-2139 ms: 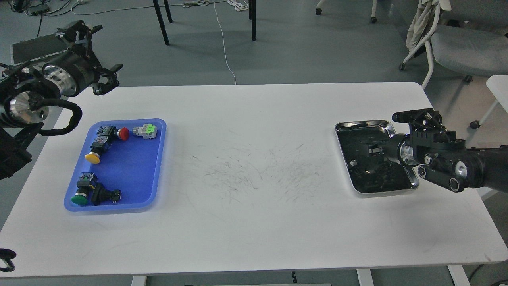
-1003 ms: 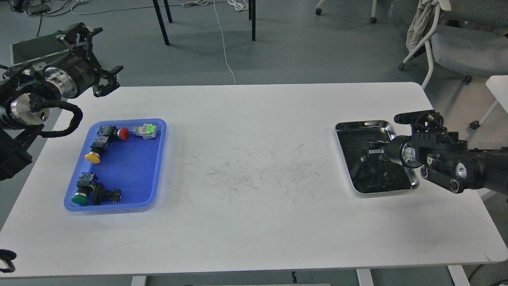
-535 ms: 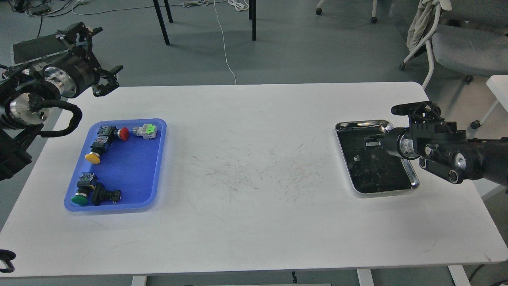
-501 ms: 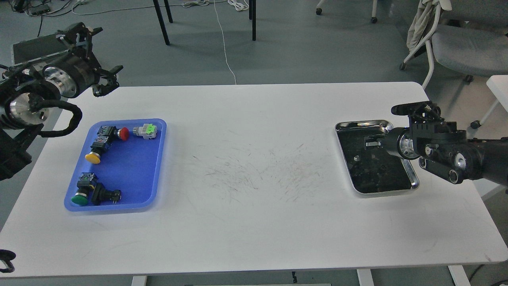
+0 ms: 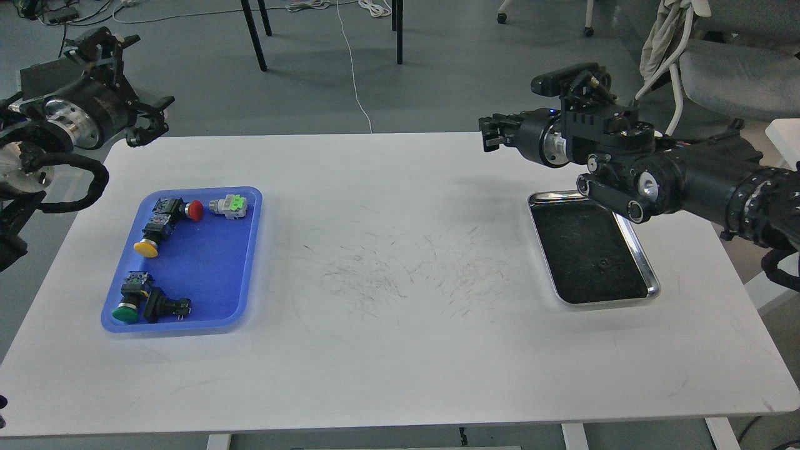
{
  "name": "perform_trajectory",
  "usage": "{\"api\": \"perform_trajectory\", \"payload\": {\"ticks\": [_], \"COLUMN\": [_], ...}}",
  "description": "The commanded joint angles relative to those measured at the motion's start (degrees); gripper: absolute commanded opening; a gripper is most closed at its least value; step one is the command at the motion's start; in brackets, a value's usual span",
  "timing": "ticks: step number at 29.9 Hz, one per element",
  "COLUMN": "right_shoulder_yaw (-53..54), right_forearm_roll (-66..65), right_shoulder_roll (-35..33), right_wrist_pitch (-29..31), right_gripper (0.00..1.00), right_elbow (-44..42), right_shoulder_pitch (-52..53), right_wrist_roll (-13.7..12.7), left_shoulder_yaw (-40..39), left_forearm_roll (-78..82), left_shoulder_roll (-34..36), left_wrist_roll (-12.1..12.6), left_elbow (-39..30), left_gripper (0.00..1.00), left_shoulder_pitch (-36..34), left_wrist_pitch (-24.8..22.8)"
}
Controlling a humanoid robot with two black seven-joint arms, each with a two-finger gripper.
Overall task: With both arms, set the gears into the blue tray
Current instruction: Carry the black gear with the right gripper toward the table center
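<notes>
From the head view, the right claw hangs raised above the far edge of the bench, well up and left of the steel tray. It is seen side-on and dark, its fingers closed, but I cannot tell whether it holds a gear. One gear lies on the steel tray's black lining, small and alone. The blue tray sits at the bench's left end, well apart from the right claw.

I judge this to be the carry step. If a gear is held, the next move is a long leftward sweep and a low release into bare blue floor.

The left claw hovers beyond the bench's far-left corner, fingers spread and empty. Push-button switches crowd the blue tray's left half. The bench between the trays carries nothing.
</notes>
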Motion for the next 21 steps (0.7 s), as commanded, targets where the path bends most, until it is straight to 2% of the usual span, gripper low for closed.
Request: {"api": "perform_trajectory", "payload": {"ticks": [1,6,11,14,18,21], "right_shoulder_yaw": [0.0,-0.1,0.0,0.0,0.0,-0.1], "right_forearm_roll": [-0.1,-1.3,-10.8,-12.7,-13.3,-15.6], "right_shoulder_roll": [5.0,7.5,7.5,7.5,7.5,7.5], "right_wrist_pitch": [-3.0,-7.3,-11.2,-12.5,-13.5,-14.3], "right_gripper": [0.01,0.01,0.01,0.01,0.01,0.01], "right_elbow": [1.2,6.5,12.1,13.0,13.1,12.7], "right_shoulder_pitch": [0.6,0.2,-1.1,-2.6,-3.5,-4.9], "right_wrist_roll": [1.7,3.6,4.9,5.4,8.0,8.3], "left_shoulder_yaw": [-0.1,-0.1,0.0,0.0,0.0,0.0], "left_forearm_roll": [-0.1,-0.1,-0.1,-0.1,-0.1,-0.1], "left_shoulder_roll": [1.2,2.0,2.1,2.1,2.7,2.8], "left_wrist_roll": [0.0,0.0,0.0,0.0,0.0,0.0], "left_elbow": [-0.1,-0.4,-0.4,-0.5,-0.6,-0.6], "left_gripper": [0.99,0.99,0.99,0.99,0.99,0.99], "left_shoulder_pitch": [0.0,0.0,0.0,0.0,0.0,0.0], "left_wrist_pitch": [0.0,0.0,0.0,0.0,0.0,-0.1]}}
